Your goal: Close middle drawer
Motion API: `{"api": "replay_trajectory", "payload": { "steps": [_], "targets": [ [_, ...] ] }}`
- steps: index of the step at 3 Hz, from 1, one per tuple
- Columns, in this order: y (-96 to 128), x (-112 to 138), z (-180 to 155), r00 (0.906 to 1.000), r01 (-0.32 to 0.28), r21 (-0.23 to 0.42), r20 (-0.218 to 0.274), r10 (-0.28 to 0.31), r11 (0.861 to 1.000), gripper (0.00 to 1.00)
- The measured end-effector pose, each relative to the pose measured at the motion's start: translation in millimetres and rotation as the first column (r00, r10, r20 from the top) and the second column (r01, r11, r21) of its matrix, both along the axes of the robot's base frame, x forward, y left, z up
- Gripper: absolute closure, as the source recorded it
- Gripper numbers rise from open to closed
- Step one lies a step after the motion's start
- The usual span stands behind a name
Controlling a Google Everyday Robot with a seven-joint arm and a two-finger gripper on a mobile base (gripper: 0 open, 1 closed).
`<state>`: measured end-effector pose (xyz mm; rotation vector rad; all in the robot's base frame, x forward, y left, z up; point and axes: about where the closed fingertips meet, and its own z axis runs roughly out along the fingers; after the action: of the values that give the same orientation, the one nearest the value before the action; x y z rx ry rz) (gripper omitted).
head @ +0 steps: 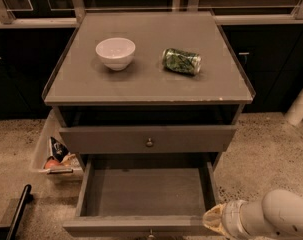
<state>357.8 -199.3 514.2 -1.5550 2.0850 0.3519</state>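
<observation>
1. Cabinet (146,81): grey-brown wood with a flat top, at centre of the scene. It stands on a speckled stone floor (271,149), with dark cupboards (271,59) along the far wall.

2. Middle drawer (146,191): wide and shallow, pulled far out toward the near edge, with its bare wooden bottom in full view. The front panel lies at the near bottom edge, and only the top of its small round knob (151,232) shows.

3. Upper drawer (111,140): directly above the middle drawer and drawn out only slightly. It has a plain front with a round metal knob (149,142) at centre, and a dark gap lies between it and the cabinet top.

4. Robot arm (283,219): a thick white tube entering from the near right corner.

5. Gripper (215,220): a yellowish end piece beyond a ribbed white wrist, at the near right corner of the middle drawer, close against its right side wall. It is clenched.

6. Bin (41,149): pale and translucent, on the floor just left of the cabinet, holding coloured packets.

7. White post (301,104): leaning, far right.

8. Black bar (18,209): on the floor, near left.

9. Bowl (115,52): white and upright, on the left part of the cabinet top.

10. Can (181,61): green-patterned, lying on its side to the right of the bowl and apart from it.
</observation>
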Motion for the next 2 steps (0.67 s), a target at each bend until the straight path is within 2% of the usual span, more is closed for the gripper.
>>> {"api": "replay_trajectory", "payload": {
  "steps": [2],
  "targets": [
    [6.7,-7.2,-38.3,0.9991,-0.04,0.032,-0.012,0.041,0.999,1.0]
  ]
}}
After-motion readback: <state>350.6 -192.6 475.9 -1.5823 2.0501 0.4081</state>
